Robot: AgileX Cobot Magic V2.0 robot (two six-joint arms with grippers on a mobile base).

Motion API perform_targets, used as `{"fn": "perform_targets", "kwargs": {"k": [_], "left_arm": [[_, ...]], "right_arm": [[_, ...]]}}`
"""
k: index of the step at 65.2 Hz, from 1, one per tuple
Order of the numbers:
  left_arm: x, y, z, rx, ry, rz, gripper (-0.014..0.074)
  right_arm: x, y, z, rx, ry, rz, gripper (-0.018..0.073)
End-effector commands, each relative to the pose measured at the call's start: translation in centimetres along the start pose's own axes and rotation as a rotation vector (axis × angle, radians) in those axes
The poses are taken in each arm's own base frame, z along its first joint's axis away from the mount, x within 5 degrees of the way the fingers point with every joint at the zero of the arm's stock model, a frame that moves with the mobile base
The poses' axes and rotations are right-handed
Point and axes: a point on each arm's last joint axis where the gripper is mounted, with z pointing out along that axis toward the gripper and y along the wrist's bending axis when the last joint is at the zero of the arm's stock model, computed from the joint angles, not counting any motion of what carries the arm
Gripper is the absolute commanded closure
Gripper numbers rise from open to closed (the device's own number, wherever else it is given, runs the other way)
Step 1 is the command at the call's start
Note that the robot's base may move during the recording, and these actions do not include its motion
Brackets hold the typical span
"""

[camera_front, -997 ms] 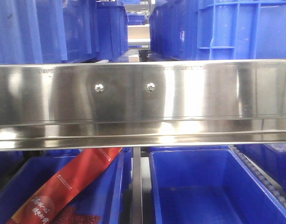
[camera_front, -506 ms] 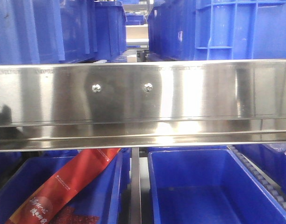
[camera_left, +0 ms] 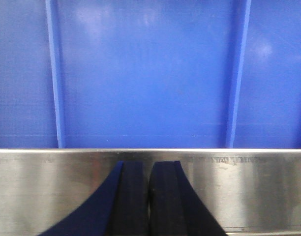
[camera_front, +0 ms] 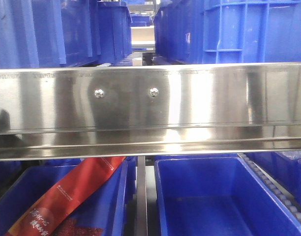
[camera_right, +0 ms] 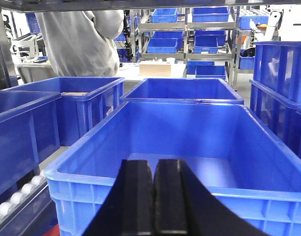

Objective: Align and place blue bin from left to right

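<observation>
A wide steel rail point(camera_front: 150, 110) is stretching across the front view, fastened with two screws point(camera_front: 99, 93), and blue bins are sitting above and below it. On the lower level, an empty blue bin point(camera_front: 214, 196) is resting at the right, just beside a left-hand bin point(camera_front: 22, 196) with a long red packet point(camera_front: 67, 196) leaning inside it. A narrow metal divider point(camera_front: 140, 196) is running between the two, and a roller track point(camera_front: 271, 184) is lying along the empty bin's right side.

The left gripper point(camera_left: 149, 196) is sitting with its dark fingers point(camera_left: 133, 196) pressed together, only a thin seam showing, and nothing is caught between them. It is pointing at the steel rail, with the ribbed wall of an upper blue bin point(camera_left: 150, 73) filling the view just behind.

The right gripper point(camera_right: 153, 201) is likewise closed up, fingers touching and holding nothing. It is facing the near rim of the empty bin, though from this angle I cannot tell whether it is actually touching the plastic. More blue bins are lined up behind, and a person in a grey top point(camera_right: 81, 39) is standing at the back left near shelving racks point(camera_right: 190, 34).
</observation>
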Motion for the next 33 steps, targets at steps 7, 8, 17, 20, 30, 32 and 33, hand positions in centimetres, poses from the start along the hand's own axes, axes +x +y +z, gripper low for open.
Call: {"fn": "perform_targets", "kwargs": {"k": [7, 8, 17, 20, 30, 32, 33], "left_arm": [[-0.3, 0.0, -0.1, 0.0, -0.029, 0.006, 0.0592], [-0.3, 0.0, -0.1, 0.0, -0.029, 0.006, 0.0592], [-0.3, 0.0, -0.1, 0.0, -0.029, 0.006, 0.0592], [-0.3, 0.0, -0.1, 0.0, -0.029, 0.006, 0.0592], [-0.3, 0.0, -0.1, 0.0, -0.029, 0.006, 0.0592], [-0.3, 0.0, -0.1, 0.0, -0.029, 0.006, 0.0592], [-0.3, 0.0, -0.1, 0.0, -0.029, 0.006, 0.0592]], "right_arm": [[-0.3, -0.1, -0.2, 0.009, -0.029, -0.018, 0.064], [-0.3, -0.1, -0.2, 0.009, -0.029, -0.018, 0.064], [-0.2, -0.1, -0.2, 0.012, -0.029, -0.028, 0.064], [0.3, -0.2, -0.2, 0.023, -0.019, -0.048, 0.064], [3.4, -0.9, -0.6, 0.086, -0.019, -0.057, 0.064], [4.1, -1.0, -0.9, 0.097, -0.03, -0.057, 0.064], [4.6, -1.0, -1.0, 0.101, -0.034, -0.057, 0.064]]}}
